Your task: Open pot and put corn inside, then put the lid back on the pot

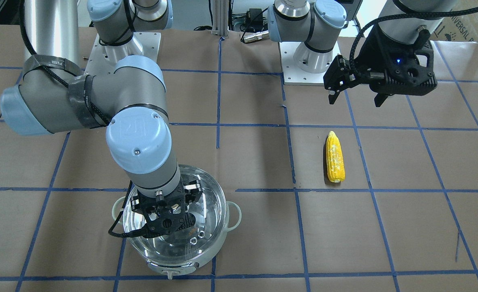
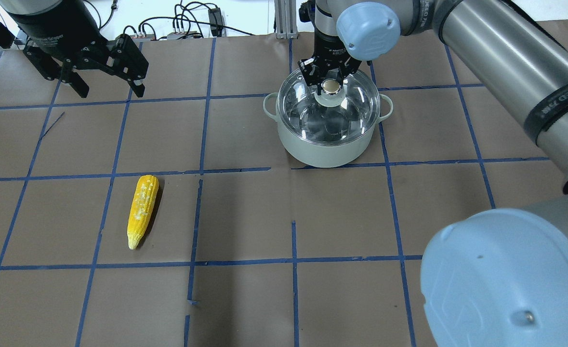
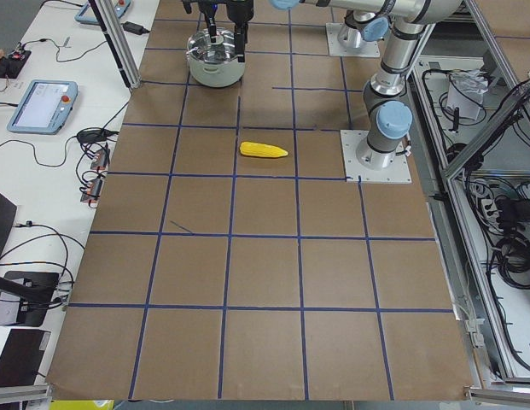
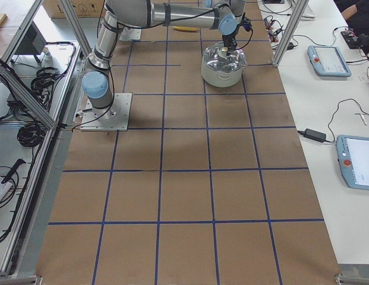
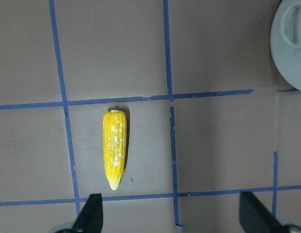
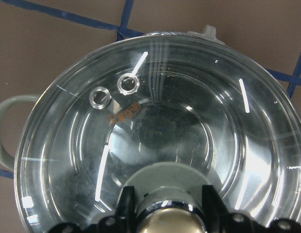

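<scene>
The pale mint pot [image 2: 322, 152] stands on the table with the clear glass lid [image 2: 312, 120] sitting on it. My right gripper [image 2: 332, 86] reaches down over the lid, its jaws closed on either side of the centre knob; the right wrist view [image 6: 167, 213] shows the fingers [image 6: 126, 206] pressed against the knob. The lid rests level on the pot's rim. The yellow corn [image 2: 142, 209] lies flat on the table, well apart from the pot, and shows in the left wrist view [image 5: 115, 148]. My left gripper [image 2: 109, 89] hovers open and empty behind the corn.
The table is brown paper with a blue tape grid. Both arm bases stand on white plates [image 1: 303, 77] at the robot's edge, with cables [image 2: 187, 24] behind. Tablets [image 4: 328, 59] and cables lie on the white side bench.
</scene>
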You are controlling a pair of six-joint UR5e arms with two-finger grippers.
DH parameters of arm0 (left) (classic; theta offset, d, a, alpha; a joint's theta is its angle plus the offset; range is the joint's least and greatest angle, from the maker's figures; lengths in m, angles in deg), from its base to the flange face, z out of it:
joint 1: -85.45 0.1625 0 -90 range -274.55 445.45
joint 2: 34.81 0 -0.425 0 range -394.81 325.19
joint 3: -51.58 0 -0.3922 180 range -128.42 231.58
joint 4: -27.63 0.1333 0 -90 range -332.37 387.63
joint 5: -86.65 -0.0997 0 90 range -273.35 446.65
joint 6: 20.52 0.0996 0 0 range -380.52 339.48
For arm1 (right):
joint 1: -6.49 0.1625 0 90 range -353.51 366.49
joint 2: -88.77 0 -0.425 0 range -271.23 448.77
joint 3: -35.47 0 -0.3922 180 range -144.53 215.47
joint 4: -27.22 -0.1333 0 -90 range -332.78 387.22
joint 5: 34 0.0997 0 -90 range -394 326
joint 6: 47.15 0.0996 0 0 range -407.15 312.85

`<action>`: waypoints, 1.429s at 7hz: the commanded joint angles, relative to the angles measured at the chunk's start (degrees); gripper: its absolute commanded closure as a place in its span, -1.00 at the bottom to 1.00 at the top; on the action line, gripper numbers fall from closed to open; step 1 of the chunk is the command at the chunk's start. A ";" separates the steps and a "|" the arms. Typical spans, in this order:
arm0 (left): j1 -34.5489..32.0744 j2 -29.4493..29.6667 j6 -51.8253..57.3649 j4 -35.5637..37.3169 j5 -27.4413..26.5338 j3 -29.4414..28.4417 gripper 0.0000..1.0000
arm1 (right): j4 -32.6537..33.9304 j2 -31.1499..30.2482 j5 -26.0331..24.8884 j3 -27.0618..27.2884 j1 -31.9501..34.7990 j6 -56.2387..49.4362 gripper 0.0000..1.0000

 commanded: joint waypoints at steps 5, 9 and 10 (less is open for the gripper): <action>6.21 0.96 9.76 5.32 0.79 12.27 -1.00 | -19.78 -2.23 -1.09 -17.29 -7.42 -3.68 0.29; 13.78 6.12 21.27 33.08 0.79 33.92 -1.00 | -30.61 -23.99 0.05 -6.63 -16.40 -6.85 0.29; 13.80 8.58 21.39 38.97 0.79 37.61 -1.00 | -29.82 -29.36 0.48 0.38 -16.50 -6.68 0.29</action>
